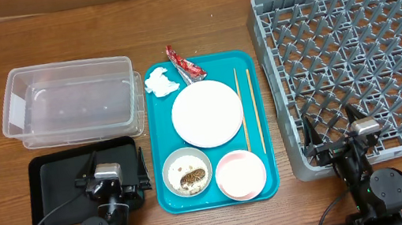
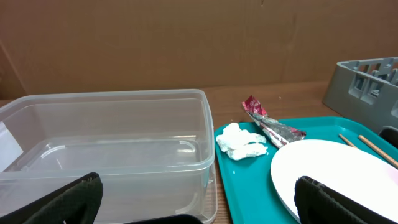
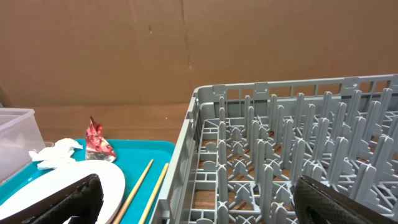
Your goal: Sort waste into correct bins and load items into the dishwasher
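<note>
No step is complete. The wrapper (image 1: 186, 63) straddles the teal tray's (image 1: 157, 131) 12 o'clock rim. On the tray sit the tissue (image 1: 161, 81), plate (image 1: 207, 113), chopsticks (image 1: 242, 110), white bowl (image 1: 169, 173) with food scraps (image 1: 192, 179) at 7 o'clock, and pink bowl (image 1: 240, 175) at 5 o'clock. The clear tub (image 1: 72, 108), black tray (image 1: 56, 186) and dish rack (image 1: 367, 48) hold nothing. Left gripper (image 1: 112, 177) and right gripper (image 1: 338, 136): jaws wide apart, empty.

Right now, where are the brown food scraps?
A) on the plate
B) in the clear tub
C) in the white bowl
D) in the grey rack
C: the scraps lie in the white bowl on the teal tray, while the plate, the tub and the rack hold none.
</note>
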{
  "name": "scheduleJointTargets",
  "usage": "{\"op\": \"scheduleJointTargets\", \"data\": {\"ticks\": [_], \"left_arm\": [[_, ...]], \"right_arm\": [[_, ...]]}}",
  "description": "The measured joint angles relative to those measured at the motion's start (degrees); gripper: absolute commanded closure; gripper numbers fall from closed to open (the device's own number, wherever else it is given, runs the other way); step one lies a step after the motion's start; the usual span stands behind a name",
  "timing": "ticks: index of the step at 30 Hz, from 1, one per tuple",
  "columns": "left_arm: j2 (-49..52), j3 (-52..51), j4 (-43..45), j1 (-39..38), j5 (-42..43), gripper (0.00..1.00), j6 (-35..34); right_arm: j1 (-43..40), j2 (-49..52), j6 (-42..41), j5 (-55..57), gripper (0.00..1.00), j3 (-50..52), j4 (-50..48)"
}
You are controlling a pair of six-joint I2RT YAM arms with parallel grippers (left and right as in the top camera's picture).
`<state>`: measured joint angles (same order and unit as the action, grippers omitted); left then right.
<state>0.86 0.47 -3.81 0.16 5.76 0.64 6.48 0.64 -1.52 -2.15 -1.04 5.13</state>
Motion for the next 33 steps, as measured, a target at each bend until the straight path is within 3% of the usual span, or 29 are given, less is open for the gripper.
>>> {"op": "scheduleJointTargets", "data": {"ticks": [26,33], "left_arm": [[0.0,0.0,0.02,0.0,-0.07,0.0,0.0],[0.0,0.0,-0.31,-0.02,-5.46,0.0,0.02]], "right_arm": [[0.0,0.0,0.0,0.02,0.0,0.0,-0.04],[0.0,-0.02,-0.02,0.55,0.0,0.0,0.0]]}}
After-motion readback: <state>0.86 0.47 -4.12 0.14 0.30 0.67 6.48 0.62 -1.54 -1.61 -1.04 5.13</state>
